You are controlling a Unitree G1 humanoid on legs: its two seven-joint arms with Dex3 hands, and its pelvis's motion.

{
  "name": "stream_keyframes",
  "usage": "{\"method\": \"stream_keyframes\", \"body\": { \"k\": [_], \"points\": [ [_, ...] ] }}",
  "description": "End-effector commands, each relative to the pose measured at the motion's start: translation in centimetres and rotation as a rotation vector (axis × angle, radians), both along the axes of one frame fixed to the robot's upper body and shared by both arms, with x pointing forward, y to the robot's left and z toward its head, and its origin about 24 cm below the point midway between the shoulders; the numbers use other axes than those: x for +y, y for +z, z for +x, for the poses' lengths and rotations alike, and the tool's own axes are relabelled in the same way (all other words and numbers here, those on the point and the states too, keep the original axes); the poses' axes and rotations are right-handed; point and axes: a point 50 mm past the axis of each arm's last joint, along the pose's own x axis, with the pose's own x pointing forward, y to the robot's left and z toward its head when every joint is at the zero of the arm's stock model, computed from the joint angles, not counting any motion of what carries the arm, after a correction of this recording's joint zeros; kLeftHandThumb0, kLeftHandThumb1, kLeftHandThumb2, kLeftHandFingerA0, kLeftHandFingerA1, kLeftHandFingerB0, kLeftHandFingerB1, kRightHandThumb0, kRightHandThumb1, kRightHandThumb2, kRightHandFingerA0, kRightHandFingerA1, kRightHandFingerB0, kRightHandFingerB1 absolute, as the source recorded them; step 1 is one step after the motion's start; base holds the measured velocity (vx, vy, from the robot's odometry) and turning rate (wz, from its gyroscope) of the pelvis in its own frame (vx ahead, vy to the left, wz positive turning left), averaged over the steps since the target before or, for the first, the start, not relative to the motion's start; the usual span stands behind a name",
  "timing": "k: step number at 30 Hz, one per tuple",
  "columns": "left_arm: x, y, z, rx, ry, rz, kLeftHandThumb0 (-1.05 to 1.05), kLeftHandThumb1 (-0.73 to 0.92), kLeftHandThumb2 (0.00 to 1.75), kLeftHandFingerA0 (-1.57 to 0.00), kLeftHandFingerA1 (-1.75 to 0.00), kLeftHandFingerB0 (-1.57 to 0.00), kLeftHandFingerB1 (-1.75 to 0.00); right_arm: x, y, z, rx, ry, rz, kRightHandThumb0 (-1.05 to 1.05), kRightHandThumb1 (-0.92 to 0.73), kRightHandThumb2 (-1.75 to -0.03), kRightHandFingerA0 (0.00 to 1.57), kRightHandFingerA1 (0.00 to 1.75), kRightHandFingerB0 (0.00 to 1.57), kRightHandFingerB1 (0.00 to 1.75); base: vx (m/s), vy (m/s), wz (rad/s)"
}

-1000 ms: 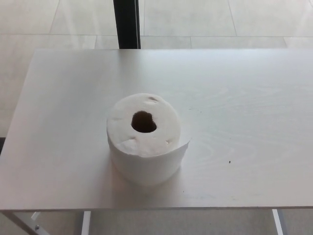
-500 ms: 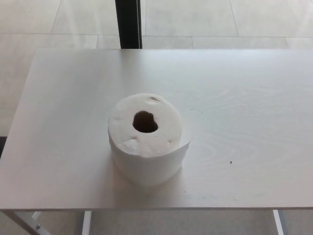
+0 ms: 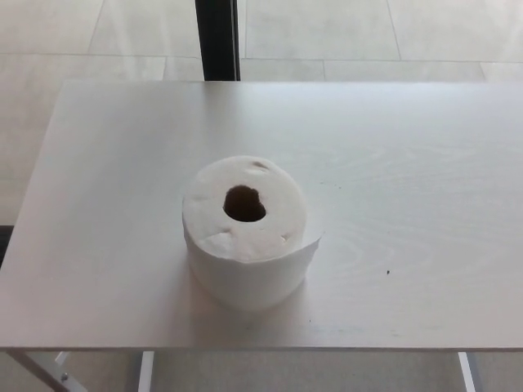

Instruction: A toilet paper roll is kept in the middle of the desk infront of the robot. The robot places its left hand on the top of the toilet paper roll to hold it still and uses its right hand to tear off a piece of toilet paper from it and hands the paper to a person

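Note:
A white toilet paper roll (image 3: 247,245) stands upright on its end near the front middle of the pale wooden desk (image 3: 392,155). Its dark core hole faces up toward the camera. A loose flap of paper sticks out at the roll's right side, just above the desk top. Neither of my hands shows in the head view, and no person is in sight.
A dark vertical post (image 3: 217,39) stands behind the desk's far edge, over a light tiled floor. The desk's front edge runs along the bottom of the picture, with white legs (image 3: 144,371) showing below it. A small dark speck (image 3: 388,272) marks the desk at the right.
The whole picture has slid a few pixels to the right, so the camera has moved slightly. The roll itself has not shifted on the desk.

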Motion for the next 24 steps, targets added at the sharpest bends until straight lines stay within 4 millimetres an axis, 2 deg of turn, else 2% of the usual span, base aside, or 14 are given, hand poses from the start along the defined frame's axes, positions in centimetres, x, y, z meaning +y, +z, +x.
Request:
{"method": "stream_keyframes", "body": {
  "k": [1, 2, 3, 4, 5, 10, 11, 12, 16, 17, 19, 22, 23, 24],
  "points": [
    [1.5, 1.5, 0.0, -0.021, 0.022, -0.013, -0.57, 0.58, 0.61, -0.8, -0.74, -0.68, -0.66, -0.4, 0.5, -1.9, 0.041, 0.048, 0.133, -0.6, -0.65, -0.59, 0.69, 0.91, 0.47, 0.53, 0.0, 0.0, 0.0],
    [1.6, 1.5, 0.4, -0.039, 0.044, -0.011, -0.54, 0.58, 0.61, -0.84, -0.74, -0.72, -0.67, -0.5, 0.5, -1.6, 0.001, 0.018, 0.143, -0.6, -0.65, -0.6, 0.66, 0.93, 0.4, 0.5, 0.0, 0.0, 0.0],
    [1.6, 1.4, 0.5, -0.038, 0.037, -0.01, -0.56, 0.58, 0.61, -0.88, -0.73, -0.74, -0.65, -0.5, 0.5, -1.5, -0.02, 0.008, 0.148, -0.63, -0.5, -0.9, 0.63, 0.89, 0.33, 0.58, 0.0, 0.0, 0.0],
    [1.6, 1.4, 0.7, -0.032, 0.004, -0.012, -0.63, 0.43, 0.93, -0.83, -0.79, -0.73, -0.74, -0.5, 0.6, -1.1, -0.043, 0.005, 0.151, -0.6, -0.65, -0.59, 0.56, 0.9, 0.33, 0.49, 0.0, 0.0, 0.0],
    [1.6, 1.4, 0.8, -0.04, 0.003, -0.017, -0.6, 0.6, 0.6, -0.85, -0.72, -0.74, -0.64, -0.5, 0.6, -1.0, -0.043, 0.014, 0.154, -0.61, -0.65, -0.59, 0.52, 0.88, 0.3, 0.48, 0.0, 0.0, 0.0],
    [1.7, 1.9, 0.6, -0.064, -0.016, -0.028, -0.63, 0.61, 0.64, -0.74, -0.76, -0.67, -0.69, -0.2, 0.3, -1.2, -0.007, 0.058, 0.192, -0.63, -0.63, -0.59, 0.45, 0.83, 0.24, 0.47, 0.0, 0.0, 0.0],
    [1.8, 2.1, 0.6, -0.053, -0.023, -0.027, -0.61, 0.6, 0.62, -0.74, -0.75, -0.65, -0.68, 0.0, 0.1, -1.3, 0.004, 0.07, 0.197, -0.67, -0.49, -0.89, 0.52, 0.81, 0.2, 0.54, 0.0, 0.0, 0.0],
    [1.9, 2.2, 0.5, -0.048, -0.025, -0.027, -0.6, 0.61, 0.61, -0.72, -0.75, -0.61, -0.67, 0.1, 0.0, -1.3, 0.001, 0.071, 0.204, -0.63, -0.62, -0.59, 0.44, 0.83, 0.23, 0.46, 0.0, 0.0, 0.0],
    [2.0, 2.3, 0.7, -0.029, -0.054, -0.032, -0.61, 0.56, 0.62, -0.75, -0.74, -0.61, -0.68, 0.2, -0.1, -1.2, -0.004, 0.076, 0.205, -0.65, -0.62, -0.59, 0.49, 0.84, 0.25, 0.46, 0.0, 0.0, 0.0],
    [2.0, 2.2, 0.7, -0.028, -0.05, -0.029, -0.61, 0.57, 0.62, -0.75, -0.74, -0.61, -0.68, 0.2, -0.1, -1.2, -0.007, 0.08, 0.201, -0.7, -0.5, -0.89, 0.49, 0.78, 0.23, 0.54, 0.0, 0.0, 0.0],
    [2.0, 2.2, 0.8, -0.017, -0.059, -0.029, -0.62, 0.57, 0.61, -0.74, -0.74, -0.6, -0.68, 0.2, -0.1, -1.1, -0.004, 0.083, 0.197, -0.65, -0.49, -0.91, 0.46, 0.76, 0.19, 0.53, 0.0, 0.0, 0.0],
    [1.9, 2.0, 0.8, -0.017, -0.06, -0.023, -0.63, 0.57, 0.6, -0.77, -0.74, -0.63, -0.68, 0.1, 0.0, -0.8, -0.013, 0.086, 0.203, -0.71, -0.52, -0.89, 0.5, 0.79, 0.21, 0.53, 0.0, 0.0, 0.0],
    [1.9, 2.0, 0.9, -0.009, -0.068, -0.028, -0.63, 0.57, 0.62, -0.76, -0.74, -0.63, -0.67, 0.2, 0.0, -0.6, -0.006, 0.11, 0.16, -0.62, -0.63, -0.59, 0.57, 0.81, 0.3, 0.48, 0.0, 0.0, 0.0],
    [1.9, 2.0, 0.9, -0.009, -0.068, -0.028, -0.63, 0.57, 0.62, -0.76, -0.74, -0.63, -0.67, 0.2, 0.0, -0.6, -0.006, 0.11, 0.16, -0.62, -0.63, -0.59, 0.57, 0.81, 0.3, 0.48, 0.0, 0.0, 0.0]
  ]
}}
